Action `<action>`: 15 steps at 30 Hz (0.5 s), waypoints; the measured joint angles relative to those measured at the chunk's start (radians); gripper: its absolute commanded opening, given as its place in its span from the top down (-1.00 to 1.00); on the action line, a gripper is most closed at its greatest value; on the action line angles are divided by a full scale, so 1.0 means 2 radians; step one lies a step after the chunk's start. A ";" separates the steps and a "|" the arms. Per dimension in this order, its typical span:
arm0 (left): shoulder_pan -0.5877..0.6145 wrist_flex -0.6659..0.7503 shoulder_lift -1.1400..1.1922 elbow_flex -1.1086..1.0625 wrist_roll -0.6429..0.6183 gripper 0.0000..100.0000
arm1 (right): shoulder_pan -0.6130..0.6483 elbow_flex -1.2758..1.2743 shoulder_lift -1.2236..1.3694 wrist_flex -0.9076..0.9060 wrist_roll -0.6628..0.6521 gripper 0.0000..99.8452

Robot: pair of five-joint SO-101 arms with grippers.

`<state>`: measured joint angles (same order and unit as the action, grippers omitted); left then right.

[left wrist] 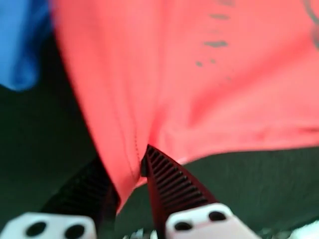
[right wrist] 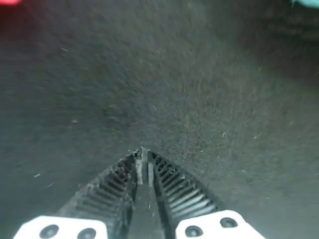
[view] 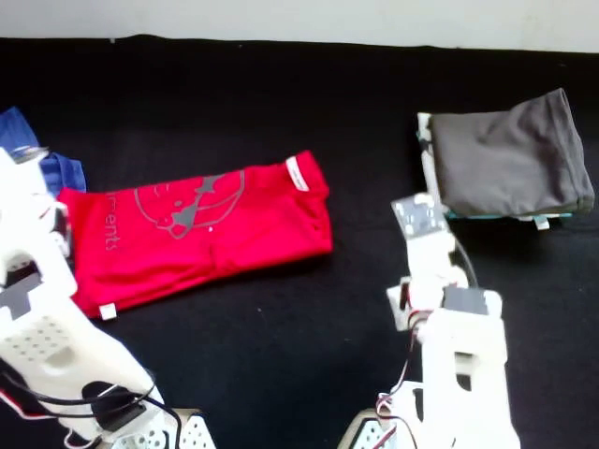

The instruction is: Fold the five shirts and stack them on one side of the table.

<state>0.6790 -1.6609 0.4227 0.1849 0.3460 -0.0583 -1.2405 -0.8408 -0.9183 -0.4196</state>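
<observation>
Black table (view: 281, 374): grey shirt (view: 510, 154) sits folded aside; left gripper (left wrist: 130, 172) pinches red shirt (view: 206, 234), seemingly part-folded; right gripper (right wrist: 143, 164) closed, empty; blue shirt (view: 37, 154) left.

Soft, even light is coming from overhead. The black table cloth (view: 281, 103) is soaking it up and looking dim just ahead of the right gripper (right wrist: 143, 157). The red shirt (left wrist: 199, 99) is glowing v. bright, approx. overexposed, right at the left gripper (left wrist: 128, 172). The left arm's white shell (view: 42, 346) is shining w/ mild glare.
</observation>
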 measured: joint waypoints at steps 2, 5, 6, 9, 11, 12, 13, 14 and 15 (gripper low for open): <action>-0.035 -0.023 -0.032 0.005 -0.010 0.98 | -0.009 -0.041 0.000 0.044 0.000 0.99; -0.097 -0.038 -0.091 0.005 -0.030 0.98 | -0.013 -0.093 0.000 0.104 0.000 0.99; -0.120 -0.038 -0.110 0.005 -0.038 0.98 | -0.013 -0.107 -0.001 0.123 0.000 0.99; -0.199 -0.038 -0.152 0.006 -0.063 0.98 | -0.013 -0.143 -0.009 0.176 0.000 0.99; -0.257 -0.039 -0.160 0.016 -0.077 0.98 | -0.014 -0.156 -0.009 0.195 0.000 0.99; -0.287 -0.038 -0.160 0.021 -0.082 0.98 | -0.014 -0.158 -0.009 0.199 0.000 0.99; -0.315 -0.034 -0.160 0.028 -0.086 0.98 | -0.014 -0.160 -0.009 0.203 0.000 0.99; -0.343 -0.028 -0.157 0.034 -0.088 0.98 | -0.014 -0.162 -0.009 0.206 0.000 0.99; -0.368 -0.019 -0.151 0.043 -0.090 0.98 | -0.014 -0.163 -0.010 0.207 0.000 0.99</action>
<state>-0.0575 -1.6993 0.1204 0.2708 0.1665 -0.0859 -1.5673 -0.8608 -0.5040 -0.4196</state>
